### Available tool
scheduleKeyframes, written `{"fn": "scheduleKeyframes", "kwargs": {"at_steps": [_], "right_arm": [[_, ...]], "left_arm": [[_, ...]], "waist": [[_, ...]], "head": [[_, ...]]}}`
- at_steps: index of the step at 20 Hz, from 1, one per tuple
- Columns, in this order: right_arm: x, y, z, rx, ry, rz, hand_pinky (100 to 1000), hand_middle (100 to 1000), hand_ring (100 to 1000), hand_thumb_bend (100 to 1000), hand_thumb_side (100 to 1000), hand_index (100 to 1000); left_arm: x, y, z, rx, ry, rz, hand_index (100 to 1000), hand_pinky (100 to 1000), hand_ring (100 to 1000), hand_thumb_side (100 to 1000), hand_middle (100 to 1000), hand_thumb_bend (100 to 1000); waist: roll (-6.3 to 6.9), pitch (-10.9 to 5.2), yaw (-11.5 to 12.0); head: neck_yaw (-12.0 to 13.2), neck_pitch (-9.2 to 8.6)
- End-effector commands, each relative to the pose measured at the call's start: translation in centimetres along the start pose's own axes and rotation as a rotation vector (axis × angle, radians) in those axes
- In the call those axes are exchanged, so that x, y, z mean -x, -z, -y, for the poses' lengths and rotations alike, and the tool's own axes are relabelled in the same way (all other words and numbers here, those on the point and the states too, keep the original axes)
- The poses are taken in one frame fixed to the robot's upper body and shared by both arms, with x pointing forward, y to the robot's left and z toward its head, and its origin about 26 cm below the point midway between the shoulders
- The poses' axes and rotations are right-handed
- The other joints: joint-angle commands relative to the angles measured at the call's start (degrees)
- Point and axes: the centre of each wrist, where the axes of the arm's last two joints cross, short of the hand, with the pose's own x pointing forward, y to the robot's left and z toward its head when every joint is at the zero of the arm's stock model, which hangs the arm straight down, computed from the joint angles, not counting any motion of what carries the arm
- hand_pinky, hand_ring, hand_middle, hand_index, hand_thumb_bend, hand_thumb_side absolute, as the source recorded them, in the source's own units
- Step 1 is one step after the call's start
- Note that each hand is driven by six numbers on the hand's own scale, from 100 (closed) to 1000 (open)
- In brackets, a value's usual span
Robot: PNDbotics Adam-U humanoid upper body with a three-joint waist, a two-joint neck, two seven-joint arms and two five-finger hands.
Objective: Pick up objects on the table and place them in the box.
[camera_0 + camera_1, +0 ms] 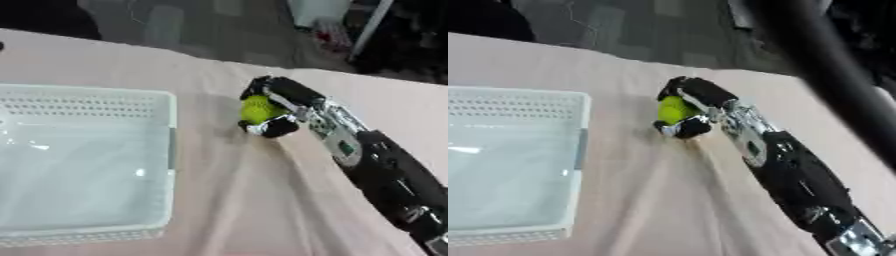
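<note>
Gripping a small round yellow-green ball (256,109) mid-frame, my right robot hand (278,107) encloses it; likely light, prone to rolling.

1. The bench (105,55) is covered in a pale pinkish-beige cloth (254,200), which wrinkles in long folds running toward 6 o'clock.
2. Beyond the far edge, from 10 to 1 o'clock, lies a dark grey floor (201,25) laid in tiles.
3. At 1 o'clock a white boxy object (317,10) stands on the floor, with a slanted pale pole (372,27) just beside it.
4. Something red and small (331,35) sits at its base, too blurred to identify.
</note>
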Motion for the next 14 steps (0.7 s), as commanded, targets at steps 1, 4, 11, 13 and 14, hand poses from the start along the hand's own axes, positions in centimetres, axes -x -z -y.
{"fn": "scheduleKeyframes", "kwargs": {"at_steps": [1,4,11,13,14], "right_arm": [[-0.4,-0.2,2.6,0.010,-0.016,0.010,100,100,100,100,327,100],[-1.1,-0.3,3.4,-0.006,-0.007,0.023,100,100,100,100,326,100],[-3.9,-0.6,6.3,0.022,-0.001,0.084,100,100,100,100,308,100],[-5.2,-0.8,7.3,0.036,-0.008,0.128,100,100,100,100,302,100],[-5.8,-0.8,7.7,0.040,-0.005,0.146,100,100,100,100,301,100]], "left_arm": [[-0.2,0.2,-0.9,-0.005,0.035,0.012,812,763,678,786,860,242],[-0.1,0.0,-1.0,-0.004,0.039,0.004,812,763,679,785,860,243],[0.1,-0.3,-1.2,-0.013,0.053,-0.007,811,765,681,778,859,250],[0.1,-0.4,-1.3,-0.020,0.059,-0.015,811,765,681,776,859,252],[0.1,-0.4,-1.4,-0.025,0.061,-0.016,811,766,681,775,859,254]], "waist": [[0.67,-1.50,-0.39],[0.77,-1.92,-1.04],[1.10,-2.58,-2.06],[1.21,-2.91,-2.34],[1.27,-3.04,-2.37]], "head": [[0.79,-1.15],[1.08,-1.23],[1.59,-1.22],[1.81,-1.13],[1.89,-1.07]]}}
